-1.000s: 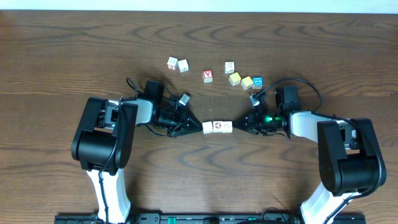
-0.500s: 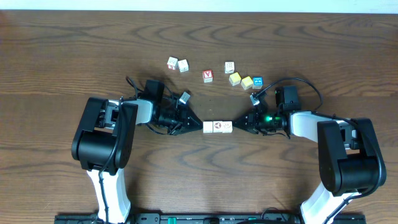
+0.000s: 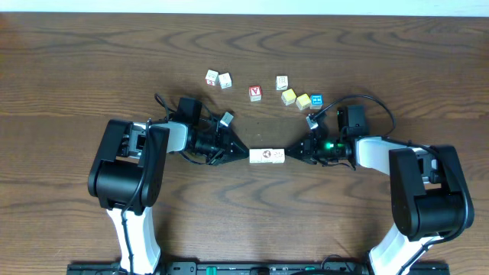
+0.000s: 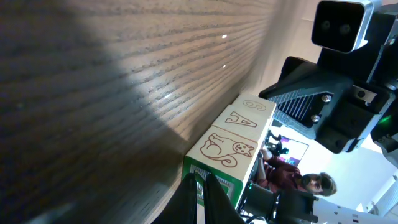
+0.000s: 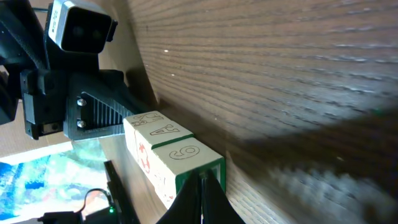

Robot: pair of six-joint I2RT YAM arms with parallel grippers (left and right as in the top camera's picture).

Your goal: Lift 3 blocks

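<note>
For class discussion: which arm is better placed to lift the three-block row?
Neither alone. Left gripper and right gripper, both shut, press opposite ends of the block row; they likely must rise together.

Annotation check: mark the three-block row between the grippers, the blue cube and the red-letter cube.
three-block row (image 3: 267, 156), overhead view, top face of the middle block.
blue cube (image 3: 316, 100), overhead view, centre of its top face.
red-letter cube (image 3: 255, 93), overhead view, on the letter.

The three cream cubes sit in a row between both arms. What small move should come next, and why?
Probably raise both arms together, slowly, keeping the inward push. The row of three cream-white wooden cubes is pinched end to end between the left gripper and right gripper, jaws shut, so only even pressure holds it.
</note>
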